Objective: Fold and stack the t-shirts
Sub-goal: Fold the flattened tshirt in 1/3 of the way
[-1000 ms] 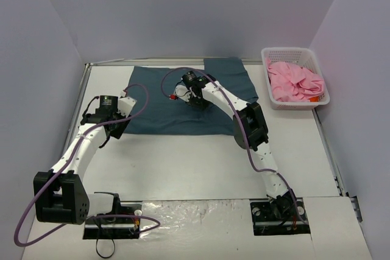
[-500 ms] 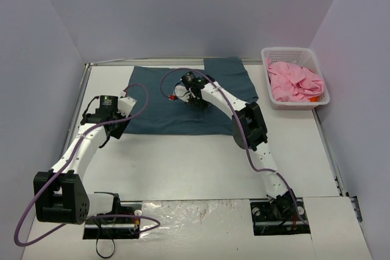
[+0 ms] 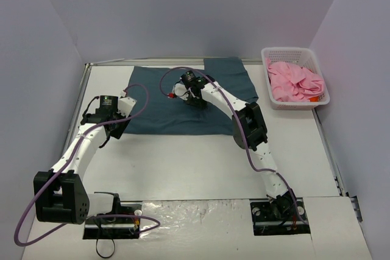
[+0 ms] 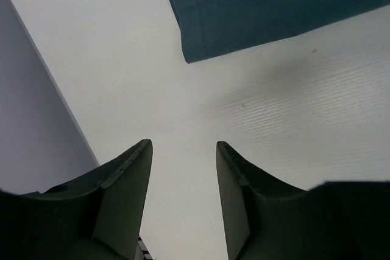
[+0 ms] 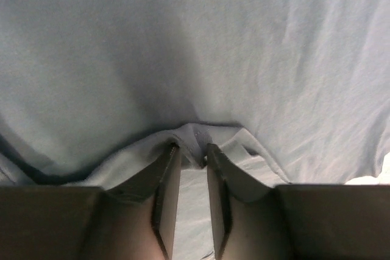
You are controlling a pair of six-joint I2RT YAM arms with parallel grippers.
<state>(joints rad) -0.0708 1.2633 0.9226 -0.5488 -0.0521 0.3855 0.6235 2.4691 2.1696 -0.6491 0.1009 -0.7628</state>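
Observation:
The dark teal-blue t-shirt (image 3: 158, 111) lies spread flat at the back of the table. My right gripper (image 3: 195, 97) is down on its middle. In the right wrist view the gripper (image 5: 190, 150) has its jaws a narrow gap apart, open, with a raised fold of the shirt (image 5: 195, 41) still lying between the tips. My left gripper (image 3: 116, 127) hovers open and empty by the shirt's near left corner (image 4: 274, 4); bare table shows between its fingers (image 4: 183, 150). The pink t-shirt (image 3: 294, 80) is bunched in the basket.
A white lattice basket (image 3: 291, 51) stands at the back right corner. A raised rail runs along the table's left edge (image 3: 82, 98). Grey walls close in on three sides. A wall panel (image 4: 30, 126) is close to my left gripper.
The right gripper's jaws have parted slightly on the shirt fold and its wrist shifted a little left. The left arm has not moved.

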